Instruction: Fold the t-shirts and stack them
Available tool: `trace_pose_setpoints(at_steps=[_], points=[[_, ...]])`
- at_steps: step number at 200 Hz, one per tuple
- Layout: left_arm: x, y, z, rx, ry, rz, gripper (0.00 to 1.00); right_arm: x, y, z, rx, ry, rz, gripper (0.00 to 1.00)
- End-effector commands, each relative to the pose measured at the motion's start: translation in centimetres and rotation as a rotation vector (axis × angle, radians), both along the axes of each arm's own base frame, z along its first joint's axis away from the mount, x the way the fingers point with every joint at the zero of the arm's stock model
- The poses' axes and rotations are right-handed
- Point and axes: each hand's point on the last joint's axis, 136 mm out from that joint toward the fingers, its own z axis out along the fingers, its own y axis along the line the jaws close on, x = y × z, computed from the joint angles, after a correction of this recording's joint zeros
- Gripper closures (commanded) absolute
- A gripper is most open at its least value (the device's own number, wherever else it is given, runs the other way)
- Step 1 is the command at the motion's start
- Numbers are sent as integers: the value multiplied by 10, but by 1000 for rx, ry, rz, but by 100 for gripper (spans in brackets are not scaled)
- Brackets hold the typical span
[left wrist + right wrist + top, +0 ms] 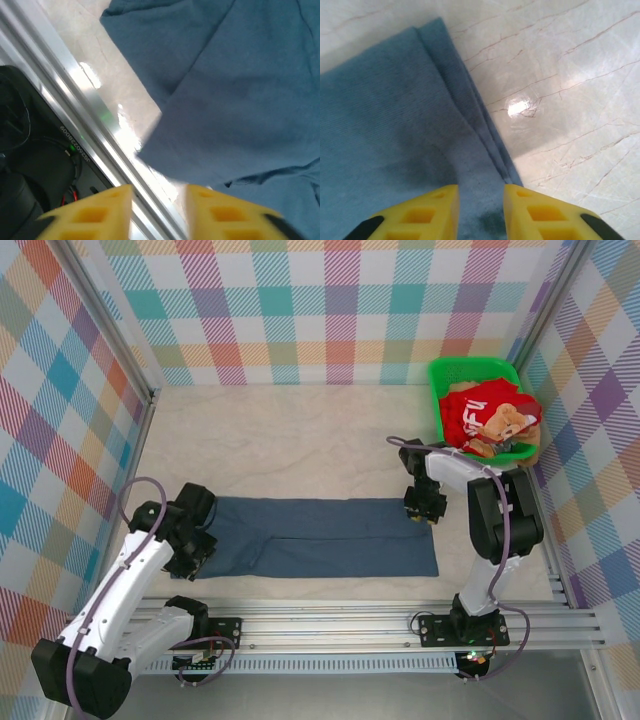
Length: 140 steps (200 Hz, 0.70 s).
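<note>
A plain dark slate-blue t-shirt (pixel 320 538) lies folded into a long strip across the front of the table. My left gripper (pixel 190 552) stands open at its left end; in the left wrist view the yellow fingers (pixel 90 215) straddle bare table and rail, just short of the cloth (pixel 235 90). My right gripper (pixel 425 506) is open over the strip's far right corner, its fingers (pixel 540 215) on either side of the hemmed edge of the shirt (pixel 385 125), which lies flat. A red t-shirt with white lettering (pixel 478 408) sits in the basket with orange-tan printed cloth (pixel 510 425).
The green plastic basket (pixel 440 375) stands at the back right against the plaid wall. An aluminium rail (pixel 350 618) runs along the near edge, just below the shirt. Pale marble tabletop (pixel 300 440) stretches behind the strip.
</note>
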Motion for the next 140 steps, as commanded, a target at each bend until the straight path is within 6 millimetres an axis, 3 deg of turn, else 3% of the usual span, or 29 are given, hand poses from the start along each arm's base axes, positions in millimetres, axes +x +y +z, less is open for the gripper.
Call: trace_pose_setpoints(at_steps=[1,11,23,41,66,98,140], points=[[23,-1,27,21,-86,-37,58,10,5,32,9,-87,33,67],[45,-4,35,30,-111,-56,60,13,11,38,29,-114,50,67],[75,-12,29,6,-113,-65,62,15,24,43,60,-142,82,66],[123,-25,4,-58,-118,-52,71,15,52,36,157,-148,130,68],[172,-22,-35,-33,-63,-45,77,18,73,16,232,-120,132,73],[194,5,-70,21,13,-24,80,36,86,4,272,-126,144,73],[207,21,-110,22,109,-45,81,38,78,-31,239,-23,68,74]])
